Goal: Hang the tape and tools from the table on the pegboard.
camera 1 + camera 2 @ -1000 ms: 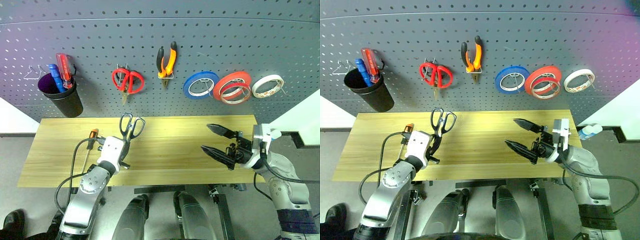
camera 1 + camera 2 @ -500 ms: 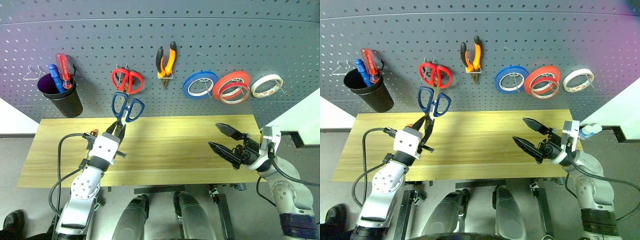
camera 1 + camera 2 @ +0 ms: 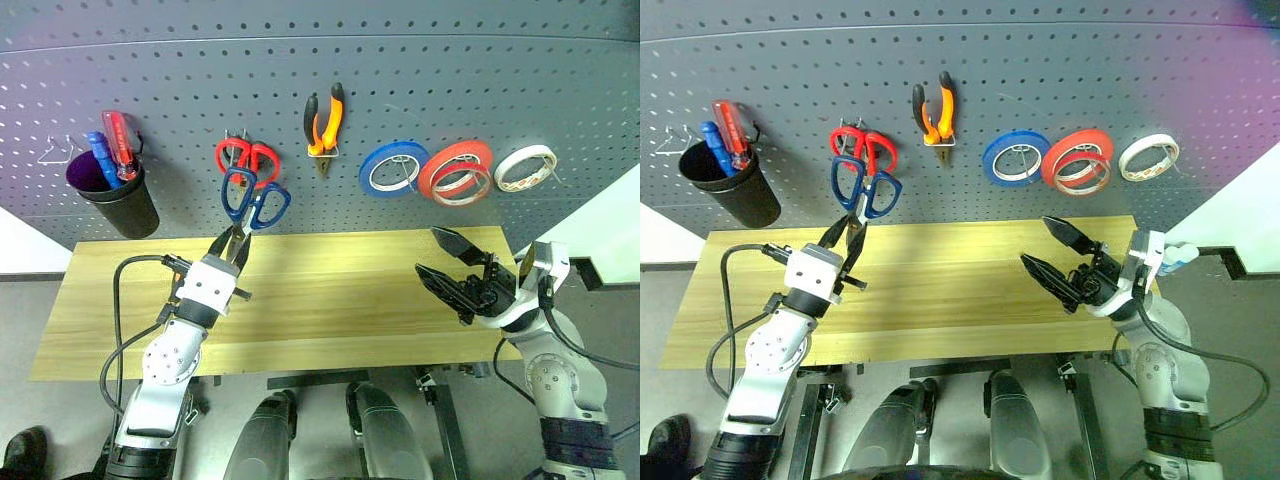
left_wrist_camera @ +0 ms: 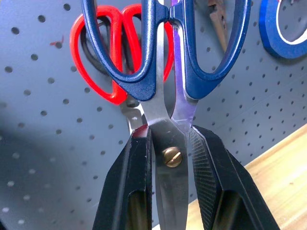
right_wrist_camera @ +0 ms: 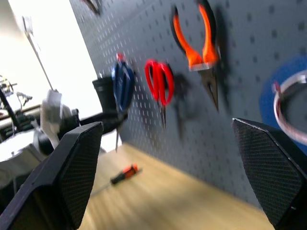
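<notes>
My left gripper (image 3: 232, 246) is shut on the blades of the dark blue-handled scissors (image 3: 254, 199). It holds them handles-up in front of the pegboard (image 3: 450, 90), just below the red scissors (image 3: 247, 158). In the left wrist view the fingers (image 4: 136, 158) clamp the scissors (image 4: 165, 91) at the pivot screw. The orange-handled pliers (image 3: 323, 124) hang on a hook. The thin reddish-orange tape (image 3: 468, 186) hangs together with a thicker red roll (image 3: 452, 160). An orange-and-black screwdriver (image 5: 123, 173) lies on the table (image 3: 340, 300). My right gripper (image 3: 425, 250) hovers open and empty over the table's right end.
A black cup (image 3: 118, 196) at the pegboard's left holds red and blue screwdrivers. A blue tape roll (image 3: 392, 168) and a white one (image 3: 527, 167) hang to the right of the pliers. A bare wire hook (image 3: 55, 152) sits left of the cup.
My left gripper has lifted the blue scissors off the table and tipped them handles-up toward the pegboard. The right gripper rose slightly and stays open.
</notes>
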{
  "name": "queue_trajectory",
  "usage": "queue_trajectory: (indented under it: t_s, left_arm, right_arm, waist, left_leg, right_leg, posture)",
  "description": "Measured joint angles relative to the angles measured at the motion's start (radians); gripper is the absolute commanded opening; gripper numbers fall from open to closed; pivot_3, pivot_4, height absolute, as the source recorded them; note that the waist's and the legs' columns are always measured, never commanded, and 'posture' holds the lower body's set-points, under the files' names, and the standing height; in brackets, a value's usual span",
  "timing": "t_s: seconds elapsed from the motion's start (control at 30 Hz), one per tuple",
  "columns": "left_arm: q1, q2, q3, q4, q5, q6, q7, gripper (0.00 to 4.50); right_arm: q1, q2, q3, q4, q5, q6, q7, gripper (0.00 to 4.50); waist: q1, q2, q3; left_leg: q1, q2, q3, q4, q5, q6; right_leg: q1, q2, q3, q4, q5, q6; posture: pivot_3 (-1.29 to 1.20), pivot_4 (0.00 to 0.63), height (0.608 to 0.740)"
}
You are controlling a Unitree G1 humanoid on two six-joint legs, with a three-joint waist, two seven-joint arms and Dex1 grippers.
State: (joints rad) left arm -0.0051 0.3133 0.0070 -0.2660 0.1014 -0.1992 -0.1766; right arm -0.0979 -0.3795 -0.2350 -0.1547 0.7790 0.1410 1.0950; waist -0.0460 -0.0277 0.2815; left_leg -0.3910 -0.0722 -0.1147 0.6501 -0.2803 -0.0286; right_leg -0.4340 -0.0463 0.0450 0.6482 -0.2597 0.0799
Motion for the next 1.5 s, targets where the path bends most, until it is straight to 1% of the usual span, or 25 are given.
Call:
queue_trajectory:
  t_s: [0.17,0.4,0.57,0.77,1.1,1.5]
  left_arm:
    - [-0.041,0.004,0.028,0.020,-0.001,-0.014,0.004,0.79]
    - [-0.053,0.016,0.069,0.111,-0.021,-0.057,0.003,0.79]
    - [-0.023,0.013,0.060,0.108,-0.023,-0.112,-0.007,0.79]
    - [-0.009,0.010,0.036,0.107,0.002,-0.159,-0.017,0.79]
    - [-0.001,0.014,0.054,0.046,0.010,-0.161,-0.009,0.79]
    - [0.027,0.009,0.093,0.060,0.003,-0.164,0.009,0.79]
  right_arm:
    - [-0.002,0.019,0.012,-0.001,-0.020,-0.037,-0.013,4.50]
    - [0.007,0.012,0.012,0.001,-0.031,-0.048,-0.008,4.50]
    - [0.006,0.012,0.012,0.003,-0.030,-0.048,-0.010,4.50]
    - [-0.001,0.013,0.012,0.015,-0.032,-0.052,-0.009,4.50]
    - [-0.012,0.013,0.012,0.069,-0.047,-0.062,0.008,4.50]
    - [-0.026,0.013,0.012,0.101,-0.059,-0.065,0.025,4.50]
  waist:
    - [-0.003,0.000,0.000]
    - [-0.010,0.001,0.000]
    - [-0.023,0.001,-0.001]
    - [-0.025,0.001,-0.001]
    - [-0.024,0.001,-0.001]
    - [-0.023,0.002,-0.002]
  left_leg:
    - [0.000,0.000,0.000,0.001,0.000,0.000]
    - [0.000,0.000,0.000,0.002,0.000,0.000]
    - [0.000,0.000,0.001,0.002,0.000,0.000]
    - [0.001,0.000,0.001,0.003,0.000,0.000]
    - [0.001,0.000,0.001,0.004,0.000,0.000]
    - [0.001,0.000,0.001,0.004,0.000,0.000]
  right_leg:
    - [0.000,0.000,0.000,0.001,0.000,0.000]
    - [0.000,0.000,0.000,0.001,0.001,0.000]
    - [0.000,0.000,0.000,0.001,0.001,0.000]
    - [0.000,0.000,0.001,0.003,0.002,-0.001]
    - [0.000,0.000,0.001,0.003,0.002,0.000]
    - [0.000,0.001,0.001,0.004,0.002,0.000]
  posture:
    - [-0.17,0.238,0.740]
    - [-0.17,0.238,0.740]
    - [-0.17,0.239,0.740]
    - [-0.16,0.240,0.740]
    - [-0.15,0.238,0.740]
    - [-0.14,0.235,0.740]
